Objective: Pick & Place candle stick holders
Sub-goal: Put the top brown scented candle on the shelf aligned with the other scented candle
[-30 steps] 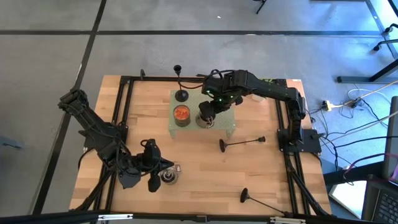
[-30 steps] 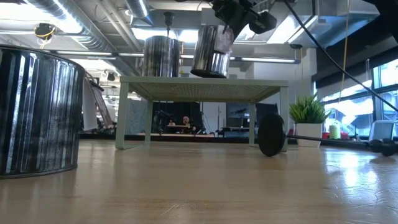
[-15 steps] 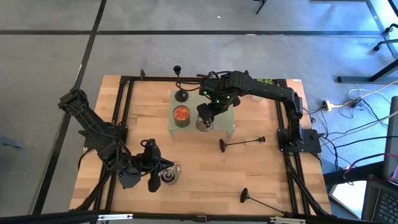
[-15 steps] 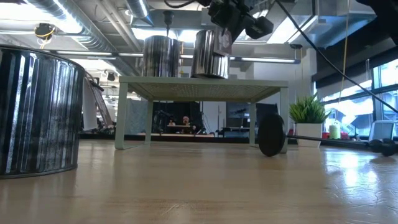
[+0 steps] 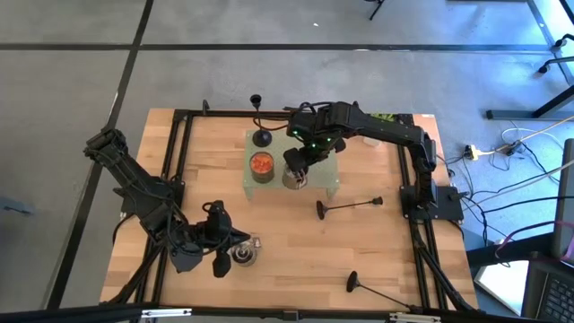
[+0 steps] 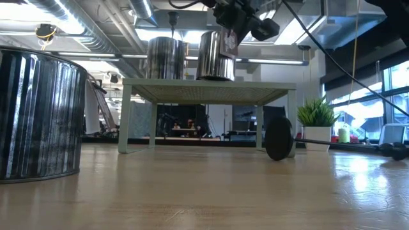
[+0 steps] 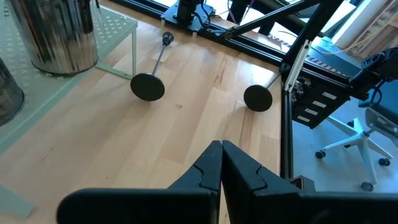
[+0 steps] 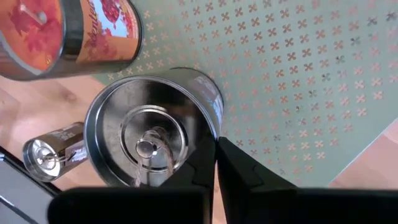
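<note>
One black candle stick holder (image 5: pixel 261 136) stands upright by its round base on the far left corner of a pale green perforated stand (image 5: pixel 325 179). Two more lie on their sides on the wood: one (image 5: pixel 345 207) by the stand's near right corner, one (image 5: pixel 369 289) by the near edge. My right gripper (image 5: pixel 299 161) is over the stand, shut on a silver tin can (image 8: pixel 152 146) next to an orange tin can (image 5: pixel 261 166). At the near left my left gripper (image 5: pixel 220 261) is shut and holds nothing, beside another silver can (image 5: pixel 244 256). My right gripper pinches the silver can's upper rim (image 8: pixel 210 132) at one side, one finger over the inside and the other outside the wall. The fingers come from above, pointing steeply down. The can stands upright with its bottom (image 6: pixel 214 78) on the stand's top.
The stand (image 6: pixel 211 86) rests on thin legs with open room beneath it. A black frame (image 5: pixel 179 161) runs round the table's edges. The lying holders' bases (image 7: pixel 147 87) (image 7: pixel 257 98) sit on open wood in front of the stand.
My right gripper has gone down and a little toward the table's left edge with the silver can. The can was tilted and clear of the stand; now it stands upright on the stand's top beside the orange can.
</note>
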`<state>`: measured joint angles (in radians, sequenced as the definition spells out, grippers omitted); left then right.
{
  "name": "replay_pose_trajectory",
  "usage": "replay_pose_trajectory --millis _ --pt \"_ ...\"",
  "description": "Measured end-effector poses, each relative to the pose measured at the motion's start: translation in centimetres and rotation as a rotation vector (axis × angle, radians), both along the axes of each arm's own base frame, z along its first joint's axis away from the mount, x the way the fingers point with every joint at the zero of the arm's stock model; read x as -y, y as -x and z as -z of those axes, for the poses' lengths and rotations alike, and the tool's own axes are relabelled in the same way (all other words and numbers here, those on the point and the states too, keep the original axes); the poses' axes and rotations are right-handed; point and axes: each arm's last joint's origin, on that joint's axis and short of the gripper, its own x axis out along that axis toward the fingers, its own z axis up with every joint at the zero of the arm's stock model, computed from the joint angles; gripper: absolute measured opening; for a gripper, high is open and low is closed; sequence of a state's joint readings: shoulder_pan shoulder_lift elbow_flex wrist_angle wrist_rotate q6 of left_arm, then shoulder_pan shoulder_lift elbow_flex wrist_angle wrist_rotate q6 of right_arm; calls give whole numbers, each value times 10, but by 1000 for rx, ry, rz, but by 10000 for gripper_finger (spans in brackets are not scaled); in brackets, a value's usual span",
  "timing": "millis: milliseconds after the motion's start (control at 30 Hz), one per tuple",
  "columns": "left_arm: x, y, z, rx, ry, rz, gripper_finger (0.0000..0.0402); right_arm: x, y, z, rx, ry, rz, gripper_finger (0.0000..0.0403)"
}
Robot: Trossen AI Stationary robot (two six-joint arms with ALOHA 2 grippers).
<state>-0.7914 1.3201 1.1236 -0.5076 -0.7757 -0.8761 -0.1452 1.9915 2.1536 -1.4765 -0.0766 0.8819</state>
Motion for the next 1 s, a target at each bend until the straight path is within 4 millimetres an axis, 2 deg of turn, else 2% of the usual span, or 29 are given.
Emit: replay_pose_trajectory --millis 533,867,1000 --pt "0 0 0 2 5 -3 2 2 -2 -1 17 51 -3 15" --pt "0 0 0 9 11 -17 2 3 3 -20 53 114 5 15" --pt "0 0 0 11 12 -20 2 2 4 -20 46 106 -2 15"
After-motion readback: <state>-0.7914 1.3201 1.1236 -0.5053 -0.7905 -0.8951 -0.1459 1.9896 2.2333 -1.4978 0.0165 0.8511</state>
